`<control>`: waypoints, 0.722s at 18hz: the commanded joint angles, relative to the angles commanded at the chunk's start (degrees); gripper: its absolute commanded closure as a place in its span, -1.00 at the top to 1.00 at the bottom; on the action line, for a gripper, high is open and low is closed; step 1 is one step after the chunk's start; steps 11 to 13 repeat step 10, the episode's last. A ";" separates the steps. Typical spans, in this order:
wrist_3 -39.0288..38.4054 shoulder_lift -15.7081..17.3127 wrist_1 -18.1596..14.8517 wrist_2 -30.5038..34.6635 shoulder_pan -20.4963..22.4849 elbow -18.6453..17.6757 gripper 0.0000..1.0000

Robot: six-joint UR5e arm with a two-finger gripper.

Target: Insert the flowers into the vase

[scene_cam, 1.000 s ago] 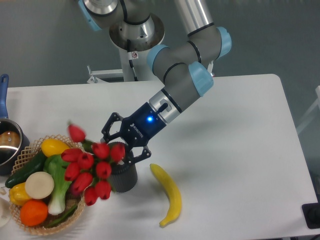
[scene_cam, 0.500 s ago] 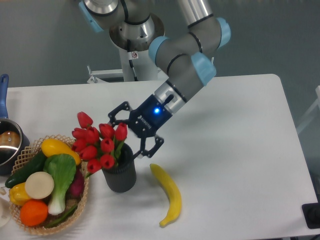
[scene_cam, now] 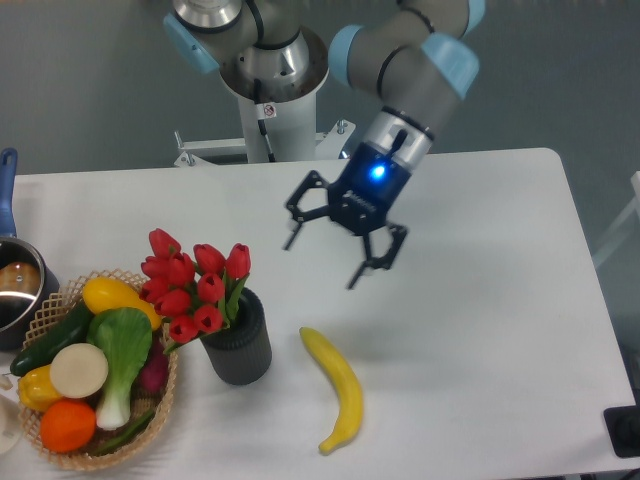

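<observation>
Flowers (scene_cam: 190,285) are in the vase (scene_cam: 237,343), red buds bunched and leaning out to the left over its rim, towards the wicker basket (scene_cam: 165,385) just beside it. The vase stands upright on the white surface (scene_cam: 480,330), front and left of centre. The tool (scene_cam: 338,244) hangs in the air above the surface, up and to the right of the vase, well apart from it, fingers spread wide with nothing between them; a blue light glows on its body. A yellow banana (scene_cam: 337,388) lies on the surface to the right of the vase, near it but not touching. The basket holds a green-and-white leafy vegetable (scene_cam: 118,355), a cucumber, an orange and yellow pieces. At the far left edge, a steel pot (scene_cam: 18,290) with a blue handle. Behind the surface, the arm's dark and grey links reach down from the top edge against a plain grey-green background (scene_cam: 90,80).
</observation>
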 joint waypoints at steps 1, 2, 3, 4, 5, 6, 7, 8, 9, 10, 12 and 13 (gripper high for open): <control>2.64 -0.87 0.00 4.40 0.00 -0.09 1.00; 4.84 -1.84 0.00 8.62 0.00 0.00 1.00; 5.91 -2.20 0.09 12.84 -0.09 0.35 1.00; 6.18 -2.72 0.00 17.23 -0.17 1.31 1.00; 6.27 -3.77 -0.09 21.10 -0.35 2.45 1.00; 6.36 -4.83 -0.09 23.84 -0.52 3.50 1.00; 6.36 -5.88 -0.09 25.78 -0.53 4.38 1.00; 6.36 -6.68 -0.09 27.71 -0.53 5.00 1.00; 6.27 -7.38 0.00 29.47 -0.87 5.53 1.00; 6.18 -7.82 0.00 30.62 -1.23 5.62 1.00; 6.18 -7.82 0.00 30.62 -1.23 5.62 1.00; 6.18 -7.82 0.00 30.62 -1.23 5.62 1.00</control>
